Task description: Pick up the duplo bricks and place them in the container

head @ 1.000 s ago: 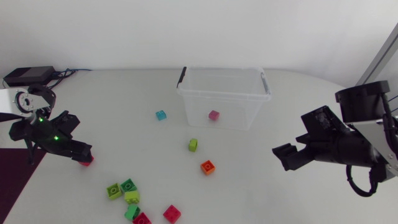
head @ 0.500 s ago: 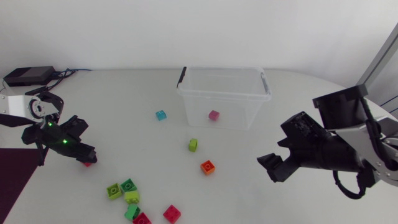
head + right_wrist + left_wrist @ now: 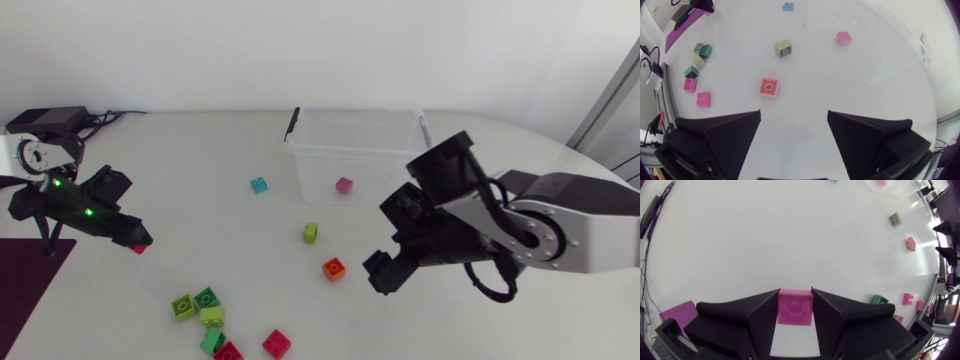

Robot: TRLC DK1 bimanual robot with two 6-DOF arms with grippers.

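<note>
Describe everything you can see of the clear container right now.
The container is a rectangular tub of clear plastic, lidless, upright at the table's far middle. A thicker rim rings its open top, with a dark latch at its left end and a paler one at the right. A single pink brick lies on its floor. In the head view my right arm overlaps its right front corner; contact cannot be judged.

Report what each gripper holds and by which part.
Left gripper: a pink brick, clamped by its two opposite side walls between the fingers. Right gripper: nothing; its fingers are open.
</note>
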